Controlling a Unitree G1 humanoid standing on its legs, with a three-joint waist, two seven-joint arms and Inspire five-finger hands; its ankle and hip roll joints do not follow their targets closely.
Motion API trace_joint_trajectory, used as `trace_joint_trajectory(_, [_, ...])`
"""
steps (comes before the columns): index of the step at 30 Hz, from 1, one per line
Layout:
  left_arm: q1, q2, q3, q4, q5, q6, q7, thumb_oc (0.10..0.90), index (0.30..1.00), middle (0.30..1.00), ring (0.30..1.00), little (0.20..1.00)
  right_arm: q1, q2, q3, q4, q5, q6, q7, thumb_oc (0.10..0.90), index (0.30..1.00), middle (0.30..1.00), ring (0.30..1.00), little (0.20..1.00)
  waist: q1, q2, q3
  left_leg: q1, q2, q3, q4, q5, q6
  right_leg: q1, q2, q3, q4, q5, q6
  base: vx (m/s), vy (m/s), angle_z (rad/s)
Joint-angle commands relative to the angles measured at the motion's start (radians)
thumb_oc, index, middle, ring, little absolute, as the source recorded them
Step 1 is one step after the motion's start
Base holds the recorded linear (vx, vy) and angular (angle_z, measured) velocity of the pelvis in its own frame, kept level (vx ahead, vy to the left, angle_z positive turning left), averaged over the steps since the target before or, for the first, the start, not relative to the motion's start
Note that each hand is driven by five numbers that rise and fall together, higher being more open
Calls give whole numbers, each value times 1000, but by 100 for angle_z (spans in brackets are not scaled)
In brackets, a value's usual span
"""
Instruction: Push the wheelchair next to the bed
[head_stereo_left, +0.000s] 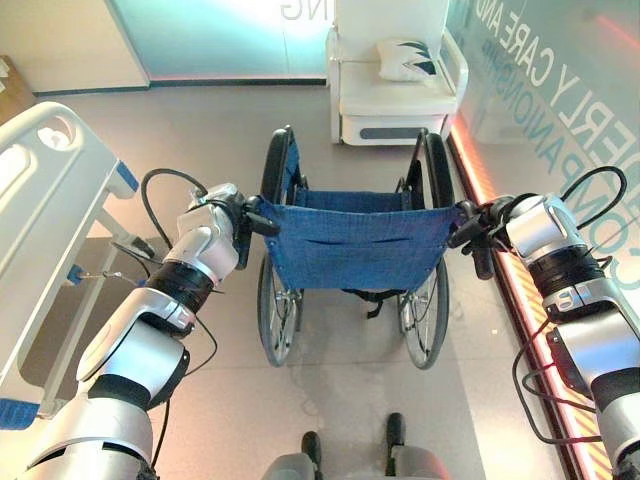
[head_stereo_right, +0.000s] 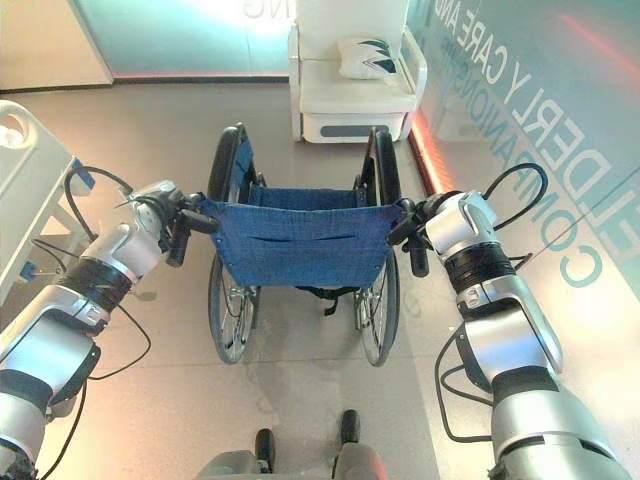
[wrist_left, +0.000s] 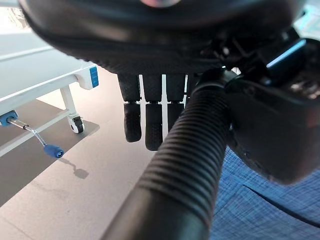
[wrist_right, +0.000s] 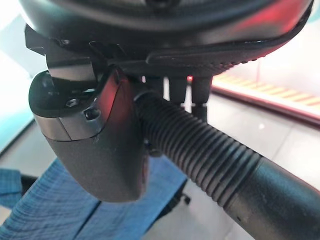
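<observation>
Ribbed black push handles sit closest to the lenses: in the left wrist view the left handle grip (wrist_left: 185, 165) runs under the left hand (wrist_left: 150, 120), whose fingers curl down over it with the thumb on the other side; in the right wrist view the right handle grip (wrist_right: 200, 150) passes through the right hand (wrist_right: 100, 145), fingers wrapped behind it and thumb across the front. Both hands clasp their grips.

Large pale lettering runs along the glass wall (head_stereo_left: 560, 90) on the robot's right; a glowing orange floor strip (head_stereo_left: 480, 170) follows its base.

From the head, the wheelchair (head_stereo_left: 352, 245) stands directly ahead on the grey floor (head_stereo_left: 200, 130), between the two arms. Its blue fabric backrest (head_stereo_right: 300, 240) faces the robot and its seat and big wheels point away, so its long axis runs straight forward toward the far wall. The hospital bed (head_stereo_left: 45, 210), white with blue corner pieces, lies to the robot's left, beside the left arm and apart from the chair; a blue-tipped crank handle (wrist_left: 52, 150) and a caster (wrist_left: 76, 126) show beneath it. Ahead of the wheelchair stands a white armchair (head_stereo_left: 395, 95) holding a patterned cushion (head_stereo_left: 410, 60), in the line the chair points along.
</observation>
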Motion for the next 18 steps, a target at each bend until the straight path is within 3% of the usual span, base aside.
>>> trace_joint_trajectory(1, [147, -22, -3, 216, -76, 17, -5, 400, 300, 300, 300, 300, 166, -110, 174, 94, 14, 30, -34, 400, 300, 300, 300, 300, -48, 40, 163, -49, -13, -44, 13, -11, 31, 21, 47, -42, 77, -60, -32, 0, 0, 0])
trace_joint_trajectory(13, [139, -30, 10, 179, -134, -12, 122, 400, 300, 300, 300, 300, 161, -96, 171, 29, 61, -30, -193, 400, 300, 300, 300, 300, -41, 40, 168, -45, -12, -48, 8, -7, 31, 25, 45, -51, 81, -63, -34, 0, 0, 0])
trace_joint_trajectory(18, [95, -36, 32, 129, -336, -49, 315, 400, 300, 300, 300, 300, 99, -98, 207, -61, -7, -105, -228, 400, 300, 300, 300, 300, -38, 40, 162, -40, -11, -55, -1, -6, 28, 28, 48, -54, 83, -70, -34, 50, -46, 1])
